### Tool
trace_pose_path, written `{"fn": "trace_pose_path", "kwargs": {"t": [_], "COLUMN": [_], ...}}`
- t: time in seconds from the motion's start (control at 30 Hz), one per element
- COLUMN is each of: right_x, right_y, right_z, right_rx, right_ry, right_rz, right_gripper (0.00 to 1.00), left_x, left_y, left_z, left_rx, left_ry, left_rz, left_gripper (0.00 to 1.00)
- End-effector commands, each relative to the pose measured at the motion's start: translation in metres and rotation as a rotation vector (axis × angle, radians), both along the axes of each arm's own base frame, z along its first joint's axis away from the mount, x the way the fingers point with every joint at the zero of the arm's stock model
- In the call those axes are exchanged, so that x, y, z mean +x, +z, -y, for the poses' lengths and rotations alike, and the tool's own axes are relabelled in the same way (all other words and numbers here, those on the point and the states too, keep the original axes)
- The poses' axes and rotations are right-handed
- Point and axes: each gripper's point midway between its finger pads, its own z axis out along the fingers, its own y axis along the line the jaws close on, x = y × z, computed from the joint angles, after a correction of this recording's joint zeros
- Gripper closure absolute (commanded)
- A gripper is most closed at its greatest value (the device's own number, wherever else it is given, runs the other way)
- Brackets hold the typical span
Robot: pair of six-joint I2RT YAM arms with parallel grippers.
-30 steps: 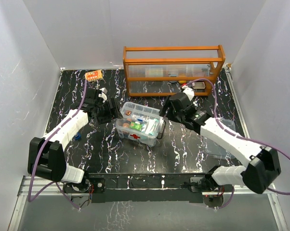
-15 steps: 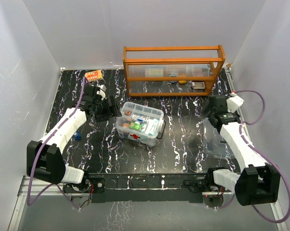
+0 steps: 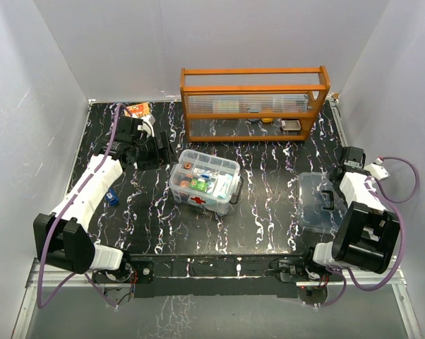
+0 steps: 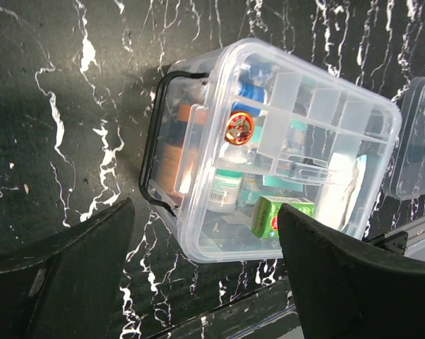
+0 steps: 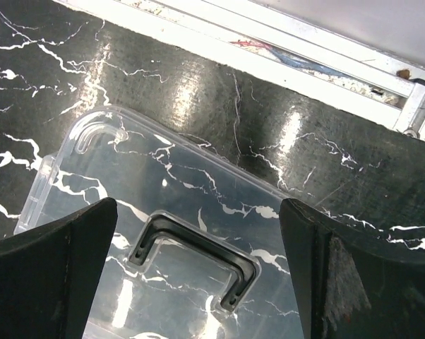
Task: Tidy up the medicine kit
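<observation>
black marbled table [image 3: 269, 185] carries kit box [image 3: 204, 182], lid [image 3: 318, 201], orange rack [image 3: 253, 102]

The box [image 3: 204, 182] stands in the middle of the table [image 3: 269, 219]. Between it and the lid [image 3: 318, 201] lying on the right runs a wide bare strip, and the front edge is bare too. The orange rack [image 3: 253, 102] closes the back. The left gripper [image 3: 154, 152] stands near the box's back-left corner, jaws apart.

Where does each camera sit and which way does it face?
Top external: above, behind the bases, looking down at the table; left arm and right arm show.
Left wrist: above the box, looking down; own open fingers show.
Right wrist: over the lid, looking down; own fingers show.
Shared: top and left wrist see the box.
</observation>
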Motion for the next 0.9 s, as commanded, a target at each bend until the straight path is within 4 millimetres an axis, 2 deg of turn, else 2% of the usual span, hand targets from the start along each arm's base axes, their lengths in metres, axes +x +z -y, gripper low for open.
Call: {"fn": "trace_pose_path", "kwargs": {"t": [0.0,0.33,0.53,0.67,0.87], "right_x": [0.019,0.022,0.02,0.012,0.019], "right_y": [0.006,-0.015,-0.033,-0.026,0.005], "right_z": [0.01,-0.004,-0.032,-0.014,0.015], "right_rx": [-0.026,0.069,0.212,0.119,-0.025], "right_ry": [0.027,0.134,0.192,0.158,0.099], "right_rz": [0.081,0.101,0.09,0.052,0.064], "right_gripper": [0.02,0.02,0.02,0.02,0.02], "left_x": [0.003,0.006,0.005,0.004,0.004], "left_y": [0.025,0.033,0.03,0.027,0.03], "left_z": [0.004,0.008,0.006,0.007,0.007], "left_rx": [-0.009,-0.025,-0.012,-0.02,-0.015], "left_ry": [-0.051,-0.077,-0.08,-0.081,-0.087], "left_rz": [0.038,0.057,0.053,0.047,0.054], "left_gripper": [0.19,0.18,0.18,0.18,0.18]}}
